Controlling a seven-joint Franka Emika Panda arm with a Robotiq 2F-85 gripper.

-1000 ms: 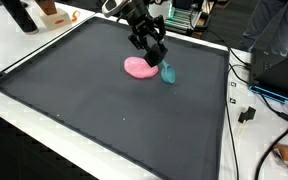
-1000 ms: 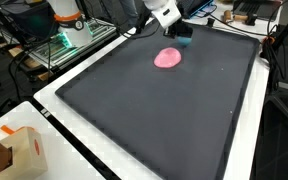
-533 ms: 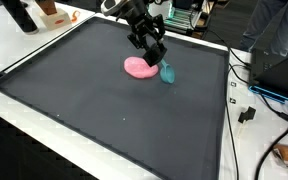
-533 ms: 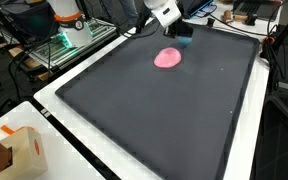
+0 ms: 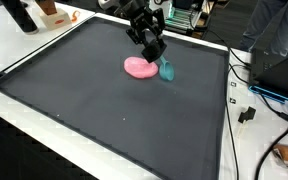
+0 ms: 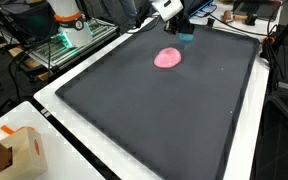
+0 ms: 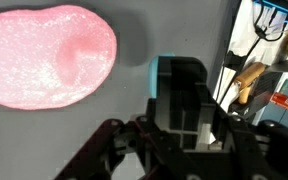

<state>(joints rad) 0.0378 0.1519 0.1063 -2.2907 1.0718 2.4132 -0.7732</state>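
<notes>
A wide black mat [image 5: 104,115] with a raised rim covers most of a white table [image 5: 24,40]. In an exterior view a cardboard box [image 6: 19,150] sits on the table at 7 o'clock, and a rack of green-lit equipment [image 6: 59,45] stands at 10 o'clock. Dark cables [image 5: 242,80] trail along the table's edge at 3 o'clock. The light is even and indoor.
</notes>
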